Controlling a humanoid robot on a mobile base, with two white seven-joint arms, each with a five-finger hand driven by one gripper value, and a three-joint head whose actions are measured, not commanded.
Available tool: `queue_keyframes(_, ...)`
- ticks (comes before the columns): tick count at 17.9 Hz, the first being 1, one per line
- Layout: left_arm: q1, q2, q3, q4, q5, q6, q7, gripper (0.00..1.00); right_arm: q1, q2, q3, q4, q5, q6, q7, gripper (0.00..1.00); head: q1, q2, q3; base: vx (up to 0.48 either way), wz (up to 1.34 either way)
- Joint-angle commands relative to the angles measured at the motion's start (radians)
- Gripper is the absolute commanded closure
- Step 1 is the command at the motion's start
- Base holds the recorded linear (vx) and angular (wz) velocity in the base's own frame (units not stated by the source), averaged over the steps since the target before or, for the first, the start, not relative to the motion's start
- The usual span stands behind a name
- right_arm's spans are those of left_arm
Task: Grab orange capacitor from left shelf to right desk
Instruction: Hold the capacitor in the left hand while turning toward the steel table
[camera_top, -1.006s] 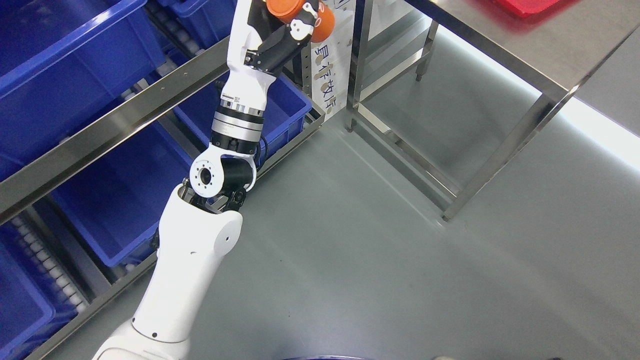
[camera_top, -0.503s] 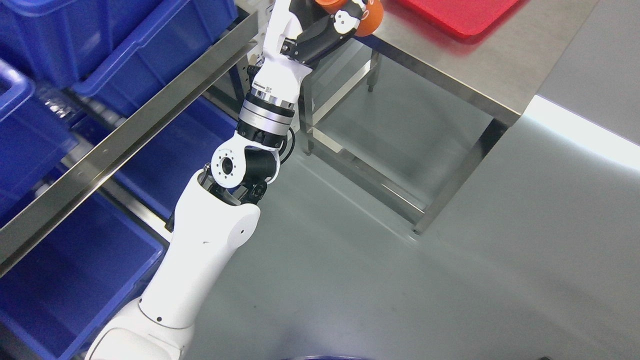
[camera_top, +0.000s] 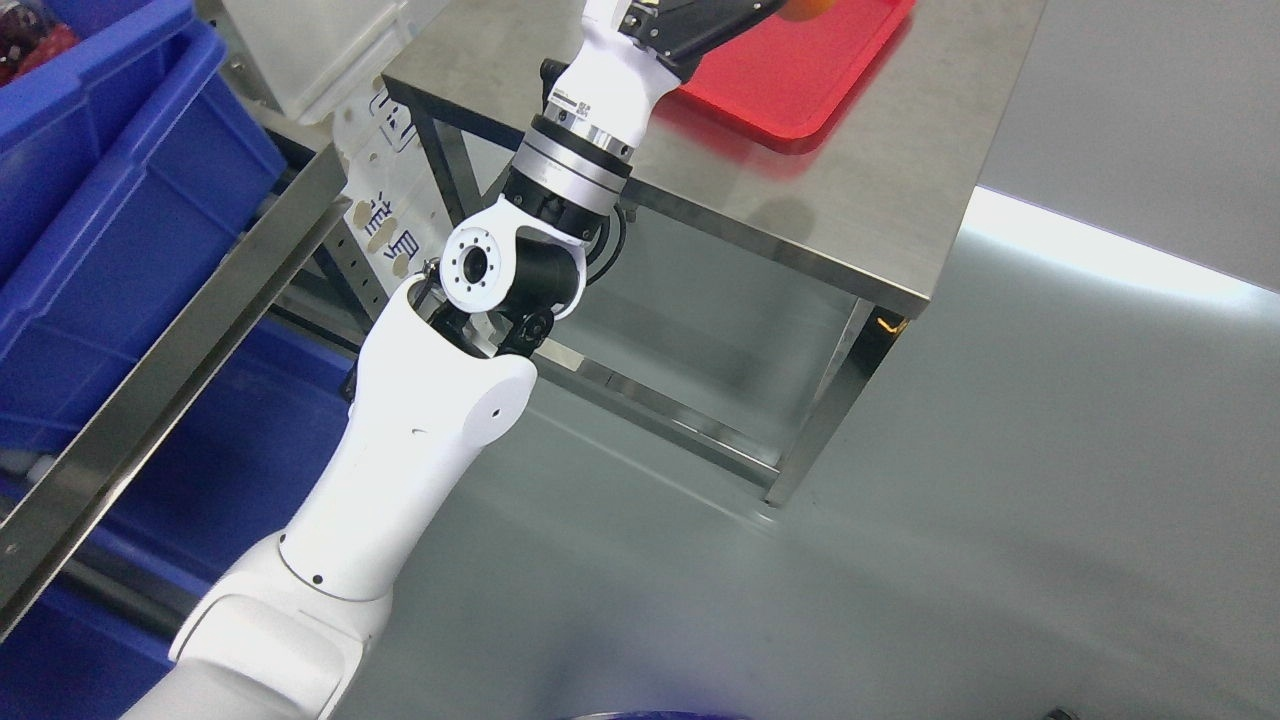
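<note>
The left hand (camera_top: 700, 20) reaches above the flat red plastic tray (camera_top: 800, 80) on the steel desk (camera_top: 900, 200); an orange capacitor (camera_top: 808, 8) barely peeks out at the top edge; whether the fingers clamp it, I cannot tell.

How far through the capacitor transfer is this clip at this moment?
The pick looks done: the left arm has left the blue shelf bins, and the left hand reaches over the red tray on the stainless steel desk. A sliver of the orange capacitor shows at the top edge. Setting it down and letting go remain.
</note>
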Motion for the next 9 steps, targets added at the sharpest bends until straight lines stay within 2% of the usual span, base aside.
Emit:
queue_keyframes(1, -0.115, 0.017, 0.011, 0.141, 0.016, 0.059, 0.001, 0.98, 0.020, -0.018, -0.012, -0.017, 0.003, 0.000, -0.001, 0.00, 0.0000, 0.000, 0.000, 0.249, -0.24)
queue_keyframes(5, -0.164, 0.017, 0.008, 0.236, 0.015, 0.158, -0.001, 0.98, 0.020, -0.018, -0.012, -0.017, 0.003, 0.000, -0.001, 0.00, 0.0000, 0.000, 0.000, 0.277, -0.12)
queue_keyframes(9, -0.182, 0.017, -0.024, 0.356, -0.022, 0.171, -0.001, 0.97, 0.020, -0.018, -0.012, -0.017, 0.003, -0.002, -0.001, 0.00, 0.0000, 0.000, 0.000, 0.235, -0.04)
